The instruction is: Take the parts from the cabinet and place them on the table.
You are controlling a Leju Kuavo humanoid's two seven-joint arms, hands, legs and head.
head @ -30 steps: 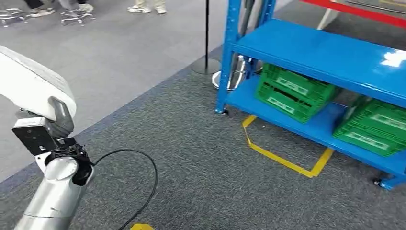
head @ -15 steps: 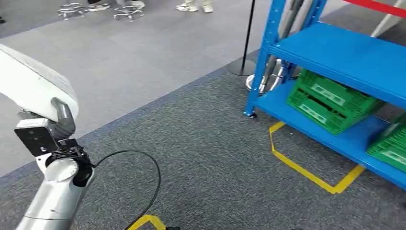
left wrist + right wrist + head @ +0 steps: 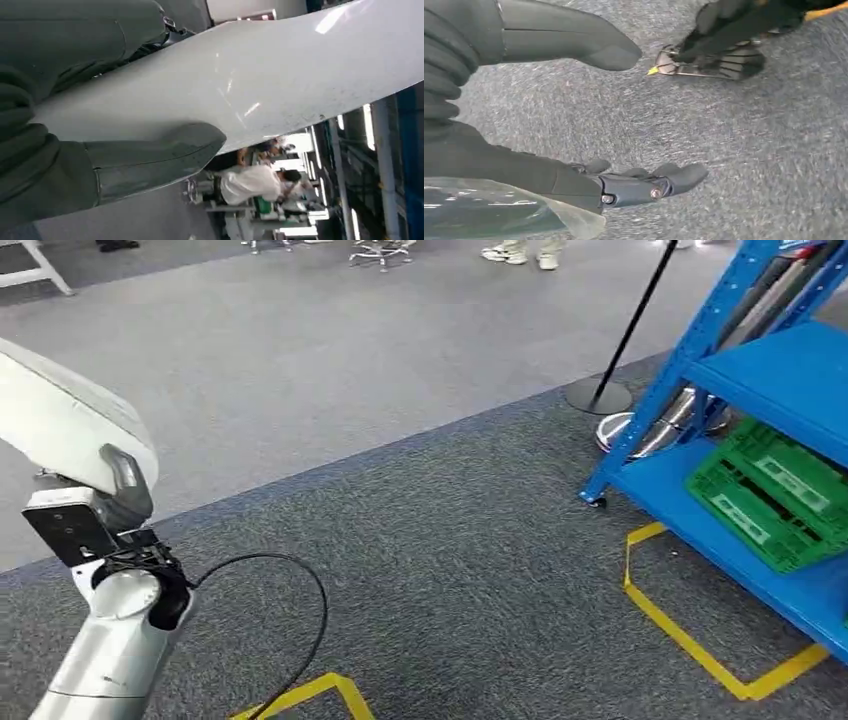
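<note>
The left hand (image 3: pixel 115 495), low at the left of the head view, is clamped on a broad white part (image 3: pixel 60 420). In the left wrist view the thick thumb (image 3: pixel 150 155) is seen pressed flat against the part's glossy face. The part's long axis runs from the hand toward the upper left edge of the frame, away from the cabinet (image 3: pixel 690 365).

The right hand (image 3: pixel 484 155) hangs over the grey carpet (image 3: pixel 749 150), released, its fingers straight and apart from the thumb with nothing between them. A glossy translucent shape at the lower left of that frame cannot be identified.

The part is thus judged already taken, and the left hand is the one to deliver it; the way to the table cannot be judged.

At the right edge of the head view the blue cabinet carries a green crate (image 3: pixel 770 495) on its lower shelf; the crate's contents cannot be made out. Yellow tape (image 3: pixel 700 650) marks the floor before it.
</note>
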